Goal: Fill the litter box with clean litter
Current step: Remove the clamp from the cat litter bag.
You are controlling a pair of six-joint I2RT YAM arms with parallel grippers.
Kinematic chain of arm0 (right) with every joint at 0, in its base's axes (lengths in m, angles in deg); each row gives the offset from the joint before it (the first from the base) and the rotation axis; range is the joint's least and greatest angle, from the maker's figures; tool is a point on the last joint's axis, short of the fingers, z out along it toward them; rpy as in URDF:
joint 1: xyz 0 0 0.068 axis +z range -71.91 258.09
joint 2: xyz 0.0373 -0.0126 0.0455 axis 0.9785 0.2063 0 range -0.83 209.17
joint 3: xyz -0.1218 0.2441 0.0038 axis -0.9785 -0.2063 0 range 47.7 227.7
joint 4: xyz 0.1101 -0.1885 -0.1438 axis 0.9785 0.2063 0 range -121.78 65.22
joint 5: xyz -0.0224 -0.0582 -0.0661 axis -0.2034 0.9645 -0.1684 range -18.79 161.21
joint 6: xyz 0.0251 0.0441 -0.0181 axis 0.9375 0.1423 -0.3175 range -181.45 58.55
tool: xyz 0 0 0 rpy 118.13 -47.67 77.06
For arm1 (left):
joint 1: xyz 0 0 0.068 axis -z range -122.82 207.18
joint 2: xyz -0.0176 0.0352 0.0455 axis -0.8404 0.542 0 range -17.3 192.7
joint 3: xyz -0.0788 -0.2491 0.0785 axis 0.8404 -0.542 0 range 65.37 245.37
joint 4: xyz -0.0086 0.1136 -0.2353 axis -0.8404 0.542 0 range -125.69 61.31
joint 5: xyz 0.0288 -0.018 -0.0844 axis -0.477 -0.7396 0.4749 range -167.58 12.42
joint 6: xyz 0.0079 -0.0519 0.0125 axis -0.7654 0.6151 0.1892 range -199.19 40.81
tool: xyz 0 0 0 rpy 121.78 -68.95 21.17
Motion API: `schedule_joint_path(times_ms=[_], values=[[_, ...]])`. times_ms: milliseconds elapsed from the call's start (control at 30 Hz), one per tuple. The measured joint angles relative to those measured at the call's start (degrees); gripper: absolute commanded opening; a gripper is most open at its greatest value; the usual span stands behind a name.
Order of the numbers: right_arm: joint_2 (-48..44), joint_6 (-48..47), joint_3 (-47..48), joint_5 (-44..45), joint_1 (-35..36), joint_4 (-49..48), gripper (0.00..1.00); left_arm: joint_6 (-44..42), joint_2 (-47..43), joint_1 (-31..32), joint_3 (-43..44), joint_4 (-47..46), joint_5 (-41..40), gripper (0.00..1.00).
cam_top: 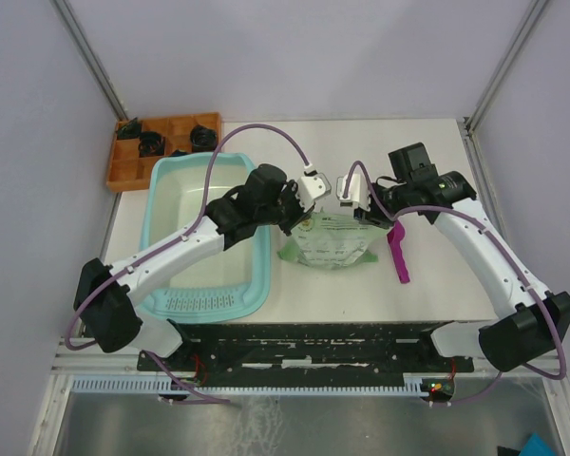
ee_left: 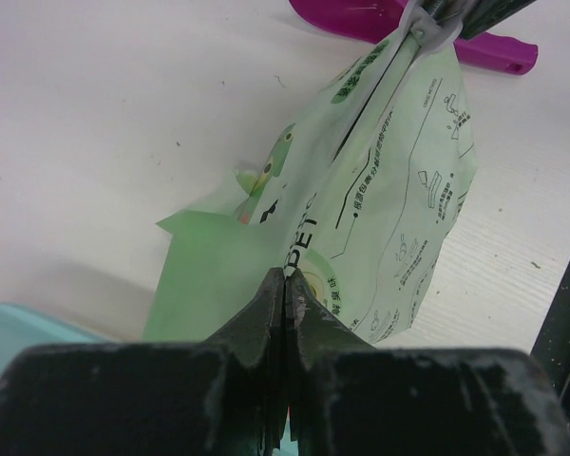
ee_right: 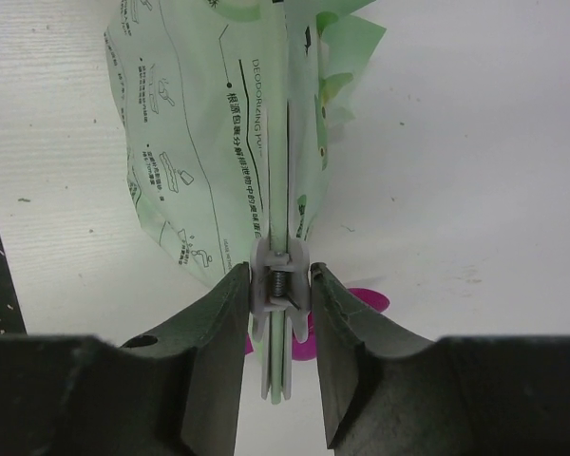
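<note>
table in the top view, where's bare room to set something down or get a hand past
Bare patches: the near strip of table in front of the bag, between litter box and scoop; the far strip right of the orange tray. Crowded: the middle, where the left gripper pinches the bag and the right gripper is closing on its clip.

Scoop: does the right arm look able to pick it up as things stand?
Probably not yet. The scoop lies bare beside the bag, near the right arm, but the right fingers are still closing on the bag's clip and would have to come away first.
</note>
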Motion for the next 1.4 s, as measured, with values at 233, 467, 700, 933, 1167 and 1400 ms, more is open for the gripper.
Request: schedule_joint_path(times_ms=[233, 467, 700, 933, 1167, 1400], values=[[-0.02, 0.13, -0.63, 0.52, 0.00, -0.68, 0.02, 0.20, -0.02, 0.02, -0.04, 0.02, 0.00, 0.03], [-0.33, 2.03, -1.25, 1.60, 0.00, -2.34, 0.02, 0.74, 0.00, 0.24, -0.04, 0.00, -0.42, 0.03], [-3.72, 8.24, -2.38, 3.91, -0.39, -4.39, 0.02, 1.20, 0.00, 0.66, -0.04, -0.46, -1.81, 0.03], [-6.47, 15.02, -2.03, 5.22, -4.31, -5.79, 0.02, 1.62, 0.00, 1.18, -0.46, -1.73, -3.54, 0.03], [-7.96, 23.39, 0.48, 7.98, -12.26, -11.10, 0.02, 3.21, -0.20, 1.64, -0.85, -2.82, -5.25, 0.03], [1.79, 32.11, 5.22, 12.13, -21.22, -17.44, 0.02, 3.58, -1.66, 2.58, -1.88, -2.93, -5.66, 0.03]])
